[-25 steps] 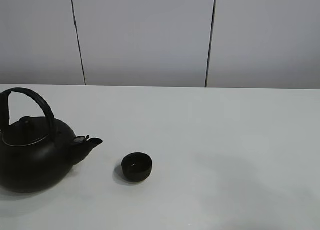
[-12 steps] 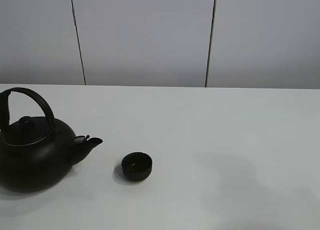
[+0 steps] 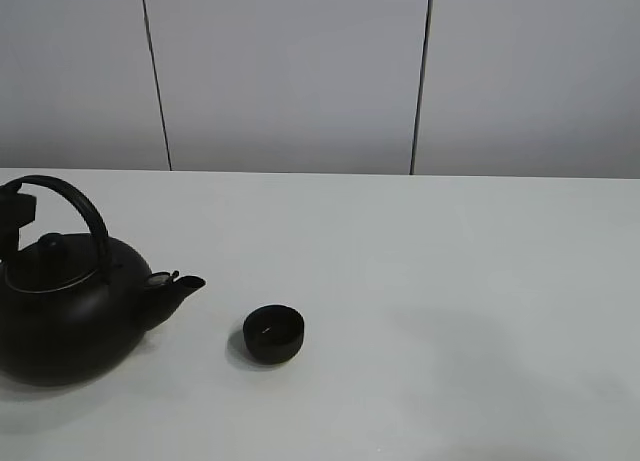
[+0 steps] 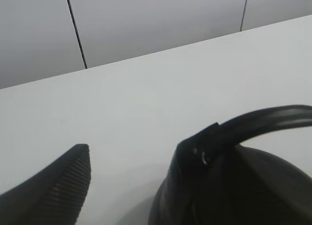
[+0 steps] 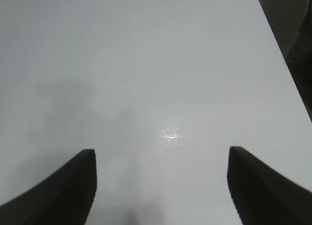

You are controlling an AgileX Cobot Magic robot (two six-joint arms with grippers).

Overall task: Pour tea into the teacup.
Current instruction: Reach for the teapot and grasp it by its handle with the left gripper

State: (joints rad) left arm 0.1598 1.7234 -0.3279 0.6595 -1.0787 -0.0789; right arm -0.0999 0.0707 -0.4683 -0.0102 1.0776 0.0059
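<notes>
A small round matte-black teacup (image 3: pixel 273 333) is seen on the white desk (image 3: pixel 450 281), low and left of centre, near the spout (image 3: pixel 185 285) of a big round black teapot with an arched handle (image 3: pixel 65 316) at lower left. The left pincer (image 4: pixel 157 154) is held apart at that handle, with one ribbed finger (image 4: pixel 58 191) clear of it. The right pincer (image 5: pixel 161 152) is spread wide above the desk.
</notes>
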